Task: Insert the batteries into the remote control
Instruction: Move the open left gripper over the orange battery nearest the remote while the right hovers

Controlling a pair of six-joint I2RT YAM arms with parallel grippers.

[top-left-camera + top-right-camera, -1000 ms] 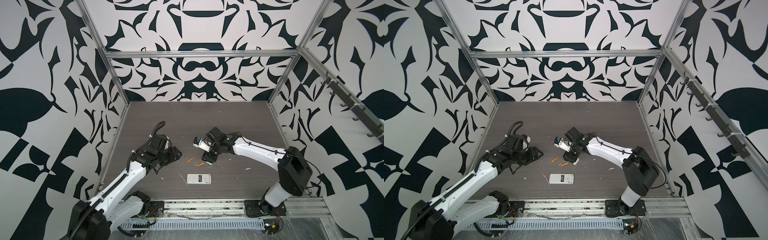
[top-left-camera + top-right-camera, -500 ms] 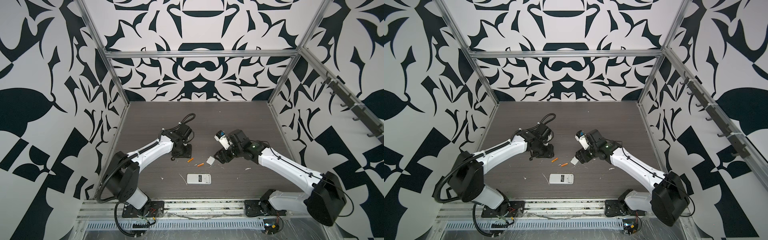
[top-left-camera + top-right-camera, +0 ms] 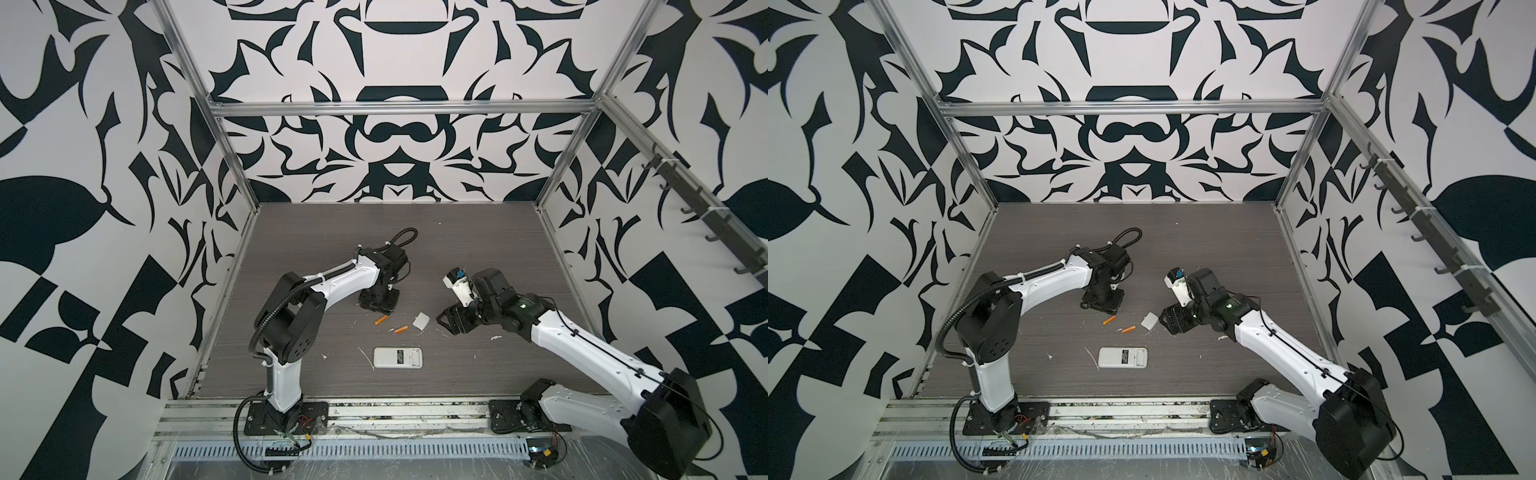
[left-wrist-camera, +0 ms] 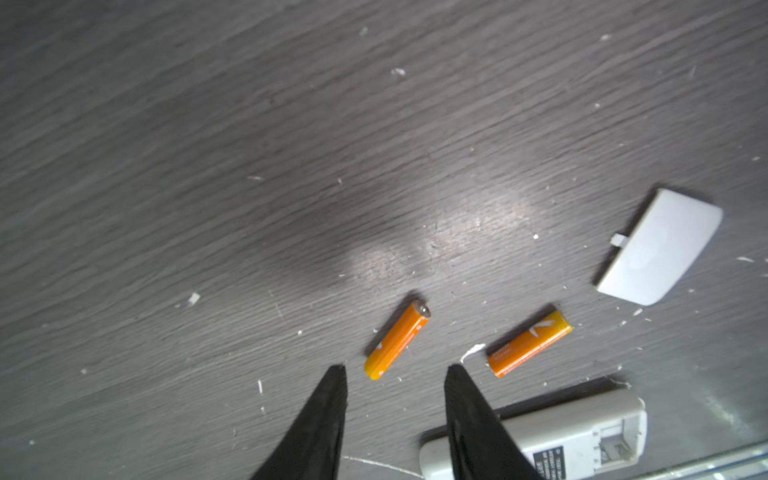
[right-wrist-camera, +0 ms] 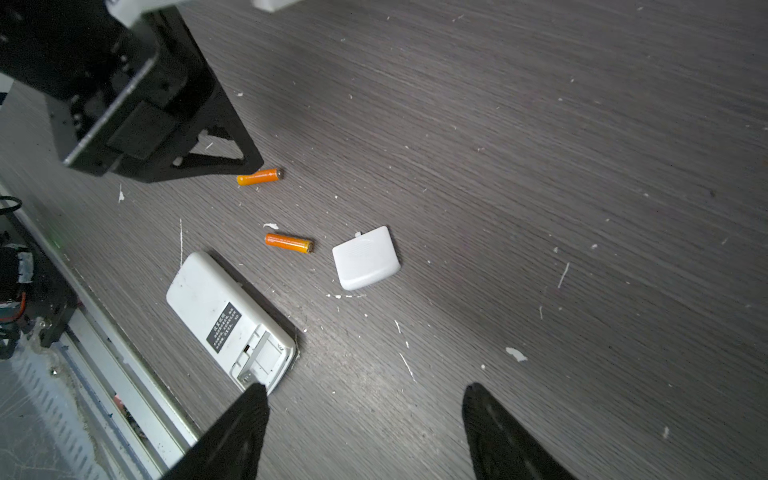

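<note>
While the remote control (image 3: 397, 358) is lying face down near the desk's (image 3: 478, 249) front edge, I am reading only a dark label (image 5: 223, 328) of illegible print beside its uncovered battery bay. 2 batteries (image 4: 397, 340) (image 4: 529, 344) are lying loose just behind it, beside a white cover (image 5: 365, 257). My left tool (image 4: 395, 374) is hovering, parted and empty, over 1 battery; my right tool (image 5: 365, 399) is hanging wide apart, empty.

Remote control (image 3: 397, 358) lies on the table (image 3: 478, 245) near its front edge, about mid-width, back up. Two batteries (image 3: 380, 320) (image 3: 400, 330) lie side by side just behind it, apart from each other. Battery cover (image 3: 421, 321) sits right of them. Left gripper (image 4: 395, 374) hovers behind the left battery; right gripper (image 5: 365, 399) right of the cover.
</note>
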